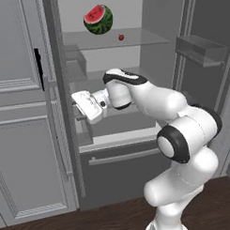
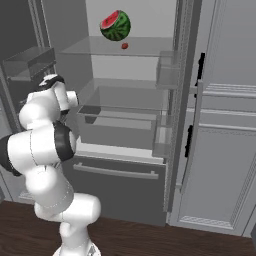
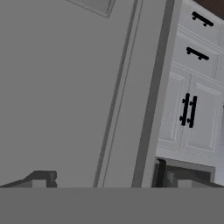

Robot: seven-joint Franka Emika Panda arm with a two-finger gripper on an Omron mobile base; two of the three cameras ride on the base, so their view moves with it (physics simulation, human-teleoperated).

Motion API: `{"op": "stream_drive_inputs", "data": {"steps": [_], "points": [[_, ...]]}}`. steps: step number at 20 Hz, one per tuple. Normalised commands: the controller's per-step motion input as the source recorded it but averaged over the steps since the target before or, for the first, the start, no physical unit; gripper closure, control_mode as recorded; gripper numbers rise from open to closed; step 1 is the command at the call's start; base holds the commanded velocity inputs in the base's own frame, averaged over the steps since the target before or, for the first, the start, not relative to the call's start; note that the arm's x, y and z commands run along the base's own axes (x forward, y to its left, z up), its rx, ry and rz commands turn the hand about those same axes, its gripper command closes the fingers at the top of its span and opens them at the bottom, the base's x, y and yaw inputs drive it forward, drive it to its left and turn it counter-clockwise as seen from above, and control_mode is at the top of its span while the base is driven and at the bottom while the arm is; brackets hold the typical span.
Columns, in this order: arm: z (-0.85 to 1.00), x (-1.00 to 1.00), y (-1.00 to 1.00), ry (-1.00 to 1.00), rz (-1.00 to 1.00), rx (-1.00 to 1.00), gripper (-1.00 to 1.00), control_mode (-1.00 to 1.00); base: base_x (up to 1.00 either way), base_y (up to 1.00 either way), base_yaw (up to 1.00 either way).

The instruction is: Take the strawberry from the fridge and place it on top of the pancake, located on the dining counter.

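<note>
Dark wood floor, grey panelled cabinets (image 1: 23, 115), and the fridge (image 1: 134, 64) stands open with its pale interior showing. The gripper (image 1: 80, 108) sits at the fridge's left edge, below the top shelf, jaws spread wide and holding nothing. Up on the top glass shelf (image 1: 133, 38) the strawberry (image 1: 121, 37) rests just beside the watermelon piece (image 1: 98, 20).

No text, label, brand, number or sign is readable anywhere.
</note>
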Motion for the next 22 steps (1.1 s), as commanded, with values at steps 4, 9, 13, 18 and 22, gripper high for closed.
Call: {"op": "stream_drive_inputs", "data": {"steps": [4, 9, 13, 18, 22], "points": [[0.00, -0.05, 0.00, 0.00, 0.00, 0.00, -1.00, -1.00, 0.00, 0.00, 0.00], [0.00, -0.08, -0.79, -0.01, -0.12, 0.05, -1.00, -1.00, 0.00, 0.00, 0.00], [0.00, 0.00, -1.00, 0.00, -0.35, 0.05, -1.00, -1.00, 0.00, 0.00, 0.00], [0.00, 0.36, -1.00, -0.01, -0.31, -0.15, -1.00, -1.00, 0.00, 0.00, 0.00], [0.00, 0.07, -1.00, -0.34, -0.06, -0.35, -1.00, -1.00, 0.00, 0.00, 0.00]]}}
